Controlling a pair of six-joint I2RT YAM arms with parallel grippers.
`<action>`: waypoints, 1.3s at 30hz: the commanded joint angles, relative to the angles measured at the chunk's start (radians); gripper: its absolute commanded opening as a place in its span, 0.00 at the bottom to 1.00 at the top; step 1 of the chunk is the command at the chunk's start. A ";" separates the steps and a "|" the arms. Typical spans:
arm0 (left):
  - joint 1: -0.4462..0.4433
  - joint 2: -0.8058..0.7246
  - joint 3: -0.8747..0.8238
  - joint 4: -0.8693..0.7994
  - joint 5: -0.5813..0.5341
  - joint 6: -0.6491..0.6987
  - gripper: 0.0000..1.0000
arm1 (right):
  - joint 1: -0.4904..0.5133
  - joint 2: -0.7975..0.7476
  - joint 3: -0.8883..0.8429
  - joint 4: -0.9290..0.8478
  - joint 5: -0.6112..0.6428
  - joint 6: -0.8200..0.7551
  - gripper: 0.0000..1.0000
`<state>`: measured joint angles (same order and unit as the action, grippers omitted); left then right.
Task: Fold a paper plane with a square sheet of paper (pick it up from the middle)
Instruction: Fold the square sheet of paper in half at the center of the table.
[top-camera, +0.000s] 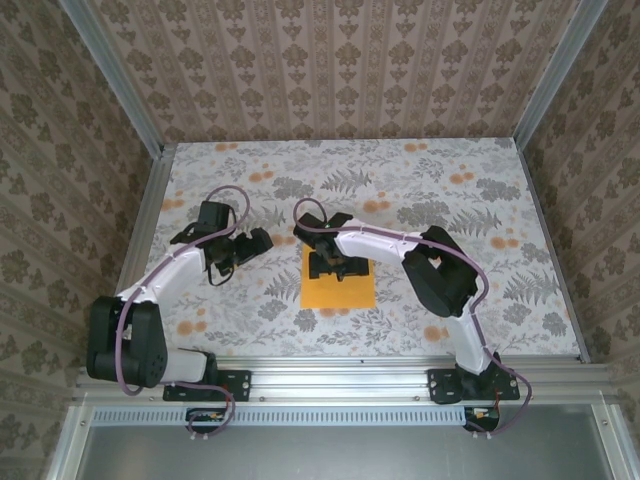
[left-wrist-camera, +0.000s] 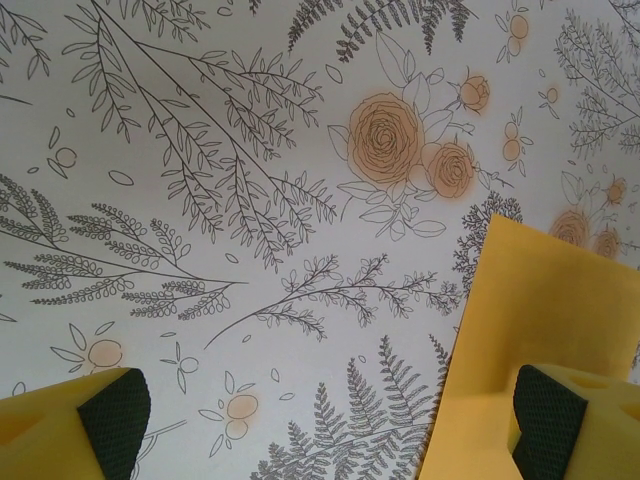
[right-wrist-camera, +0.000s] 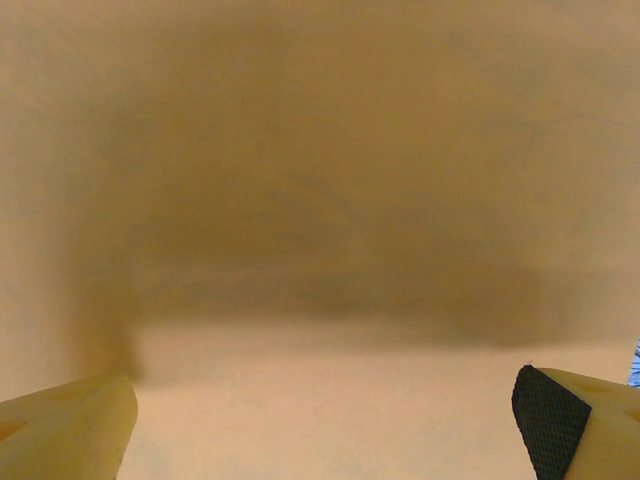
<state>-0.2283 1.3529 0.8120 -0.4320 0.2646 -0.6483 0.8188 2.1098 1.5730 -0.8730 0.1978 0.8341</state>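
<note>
The square sheet of paper (top-camera: 338, 290) lies flat and bright orange on the table's middle, near the front. My right gripper (top-camera: 336, 265) hangs low over its far half, jaws spread wide with nothing between them; close below the right wrist camera the sheet (right-wrist-camera: 320, 200) is a blurred orange surface. My left gripper (top-camera: 237, 250) stands open to the left of the sheet, apart from it. In the left wrist view the sheet's corner (left-wrist-camera: 545, 320) shows at the right, beyond my open fingertips (left-wrist-camera: 115, 415).
The table is covered in a cloth (top-camera: 440, 200) printed with grey ferns and small orange flowers. Patterned walls and an aluminium frame (top-camera: 330, 372) close the workspace at the back and on both sides. Open cloth lies to the right and behind the sheet.
</note>
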 joint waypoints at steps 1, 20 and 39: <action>0.004 0.009 -0.011 0.003 -0.010 -0.009 0.97 | 0.008 0.033 0.020 -0.043 -0.033 -0.003 1.00; 0.004 0.000 0.001 -0.018 -0.021 -0.011 0.97 | -0.007 0.097 -0.141 0.009 -0.134 0.028 0.89; -0.001 -0.011 -0.026 0.014 0.031 -0.045 0.97 | -0.030 -0.140 -0.221 0.317 -0.228 -0.032 0.41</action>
<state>-0.2279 1.3537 0.8051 -0.4240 0.2676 -0.6678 0.7940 2.0167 1.3991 -0.6746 0.0708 0.8185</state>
